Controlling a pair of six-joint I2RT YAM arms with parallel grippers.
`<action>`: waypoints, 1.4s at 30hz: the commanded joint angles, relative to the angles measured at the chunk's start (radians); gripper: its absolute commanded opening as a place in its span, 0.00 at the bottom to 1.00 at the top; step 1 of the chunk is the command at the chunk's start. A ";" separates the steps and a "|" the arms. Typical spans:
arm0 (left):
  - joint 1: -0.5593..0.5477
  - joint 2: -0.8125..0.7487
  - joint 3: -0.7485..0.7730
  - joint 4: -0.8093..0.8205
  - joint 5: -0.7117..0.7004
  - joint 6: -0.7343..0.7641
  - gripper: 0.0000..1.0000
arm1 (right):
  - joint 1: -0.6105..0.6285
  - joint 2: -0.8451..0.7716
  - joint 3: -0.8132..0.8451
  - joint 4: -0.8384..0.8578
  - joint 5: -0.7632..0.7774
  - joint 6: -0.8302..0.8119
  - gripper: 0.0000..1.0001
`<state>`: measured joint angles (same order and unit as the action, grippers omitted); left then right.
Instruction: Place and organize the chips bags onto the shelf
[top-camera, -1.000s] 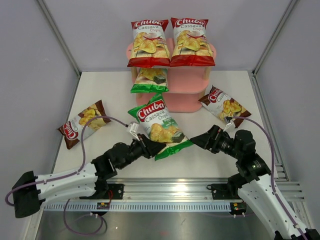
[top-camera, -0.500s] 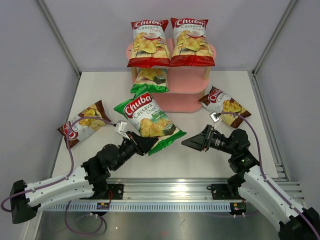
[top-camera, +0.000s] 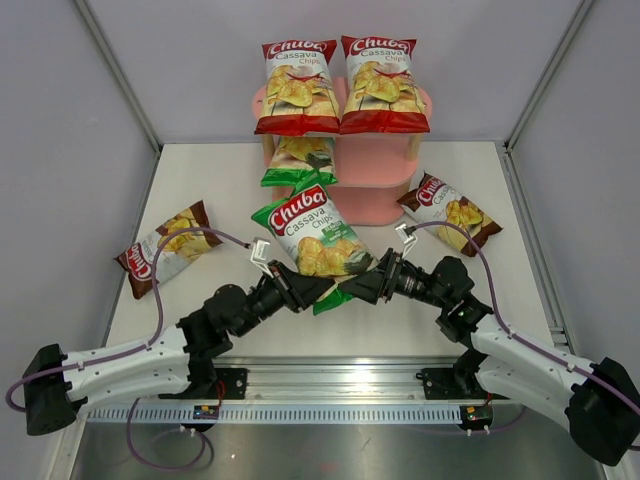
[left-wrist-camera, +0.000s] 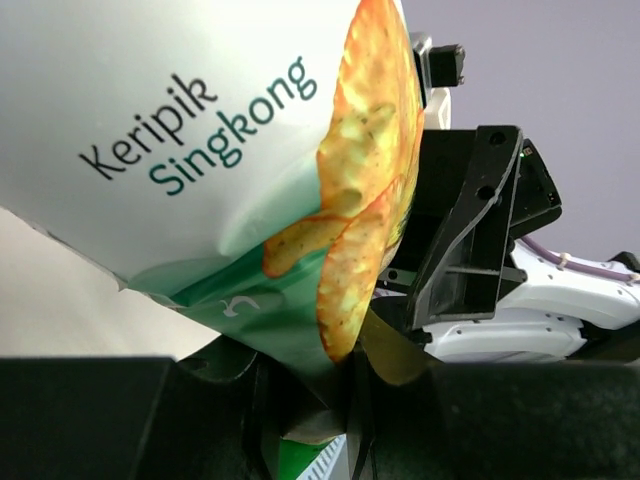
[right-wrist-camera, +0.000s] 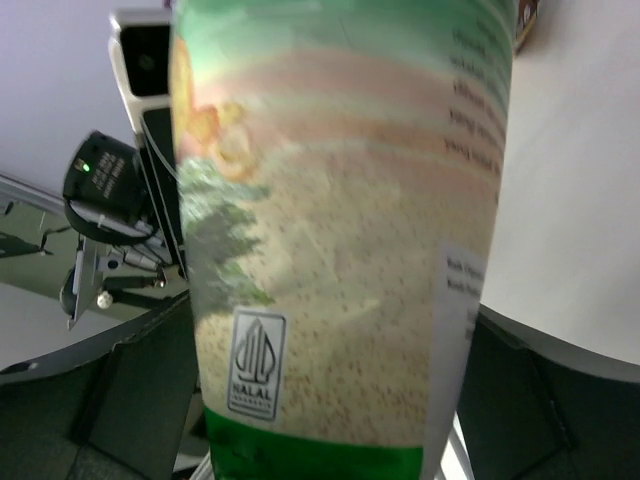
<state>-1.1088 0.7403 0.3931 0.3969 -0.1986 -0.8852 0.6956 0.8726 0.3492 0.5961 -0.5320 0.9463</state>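
Observation:
My left gripper (top-camera: 303, 291) is shut on the lower edge of a green chips bag (top-camera: 312, 238) and holds it upright above the table; the pinch shows in the left wrist view (left-wrist-camera: 345, 420). My right gripper (top-camera: 362, 288) is open, its jaws wide on either side of the same bag's bottom (right-wrist-camera: 340, 250). The pink shelf (top-camera: 375, 192) stands at the back. Two red bags (top-camera: 297, 85) (top-camera: 383, 82) lean on its top board. A second green bag (top-camera: 300, 160) sits on its middle board. Two brown bags lie on the table, at left (top-camera: 168, 247) and at right (top-camera: 450, 212).
White table (top-camera: 230, 190) with grey walls on three sides. The right half of the shelf's middle board (top-camera: 385, 160) is bare. A metal rail (top-camera: 340, 385) holds both arm bases at the near edge.
My right gripper has swung left from near the right brown bag until its jaws straddle the green bag. My left gripper shifted the bag left, then back to the centre, still holding it.

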 joint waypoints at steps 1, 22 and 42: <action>-0.020 0.019 0.043 0.158 0.042 -0.018 0.14 | 0.008 -0.038 0.014 0.151 0.095 -0.029 0.98; -0.052 0.102 0.093 0.168 0.128 0.049 0.40 | 0.008 -0.142 -0.006 0.100 0.245 -0.083 0.39; -0.049 -0.128 0.091 -0.379 -0.303 0.103 0.99 | 0.007 -0.164 0.042 -0.002 0.389 -0.244 0.04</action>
<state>-1.1545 0.6552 0.4324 0.2127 -0.3180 -0.8013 0.6994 0.7372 0.3401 0.5404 -0.2100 0.7444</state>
